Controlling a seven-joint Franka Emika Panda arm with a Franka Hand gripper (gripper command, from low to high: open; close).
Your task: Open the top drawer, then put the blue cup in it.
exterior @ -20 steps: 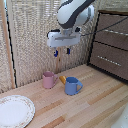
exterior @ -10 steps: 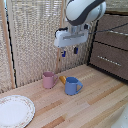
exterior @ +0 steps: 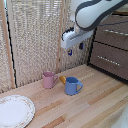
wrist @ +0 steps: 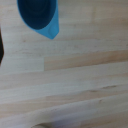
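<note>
The gripper (exterior: 75, 50) is held high above the table (exterior: 95, 102), jaws seemingly parted and empty. The top drawer (exterior: 116, 21) is seen toward the exterior view's right; the blue cup (exterior: 72, 86) sits below.

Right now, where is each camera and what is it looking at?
Exterior view: off the arm, facing the wooden table, the blue cup, pink mug, plate and cabinet; the arm and gripper show.
Wrist view: on the wrist, looking down at the table and blue cup; no fingers clearly show.
Shared: the blue cup and table.
</note>
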